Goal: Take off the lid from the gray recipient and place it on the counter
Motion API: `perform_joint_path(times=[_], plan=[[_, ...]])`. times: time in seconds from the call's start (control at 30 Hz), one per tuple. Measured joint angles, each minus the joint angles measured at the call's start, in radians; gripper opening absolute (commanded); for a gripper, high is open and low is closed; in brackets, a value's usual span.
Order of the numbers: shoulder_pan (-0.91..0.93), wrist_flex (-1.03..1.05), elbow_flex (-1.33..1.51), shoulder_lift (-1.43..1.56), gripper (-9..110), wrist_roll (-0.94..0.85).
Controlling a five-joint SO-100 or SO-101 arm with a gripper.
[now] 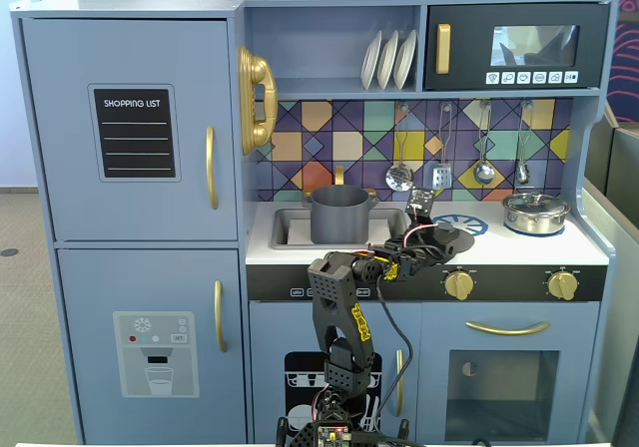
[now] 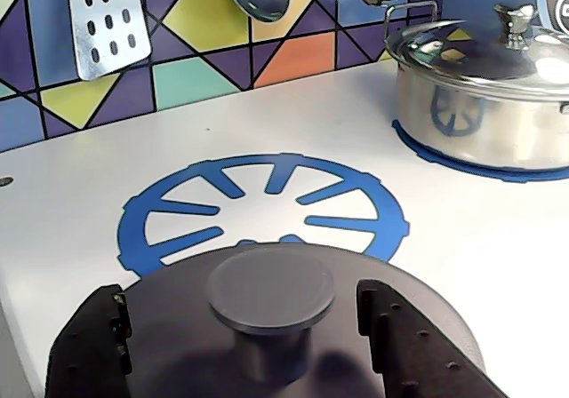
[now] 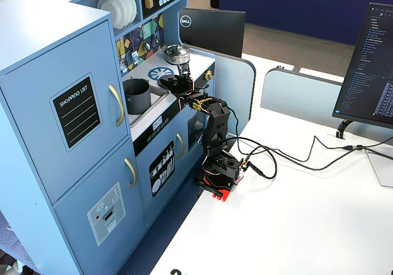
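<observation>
The dark gray lid (image 2: pixel 364 278) lies low on the white counter (image 2: pixel 267 123), over the near edge of the blue burner print (image 2: pixel 178 211). My gripper (image 2: pixel 240 293) is open: its black fingers (image 2: pixel 93 345) stand either side of the lid's center knob (image 2: pixel 271 287) with a gap on each side. The lid also shows under the gripper (image 1: pixel 437 231) in a fixed view (image 1: pixel 454 237). The gray pot (image 1: pixel 339 216) stands uncovered in the sink, left of the gripper, and also shows in a fixed view (image 3: pixel 136 96).
A shiny silver pot with its lid (image 2: pixel 480 105) sits on the right burner print, also seen in a fixed view (image 1: pixel 534 213). Utensils (image 1: pixel 439 173) hang on the tiled back wall. The recessed sink (image 1: pixel 285 229) lies left of the counter. Gold knobs (image 1: pixel 459 284) line the front panel.
</observation>
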Motion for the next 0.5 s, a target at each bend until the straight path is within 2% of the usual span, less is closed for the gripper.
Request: perform_joint_path(times=[0.5], plan=[[0.014, 0.0, -0.002, 0.008, 22, 0.009]])
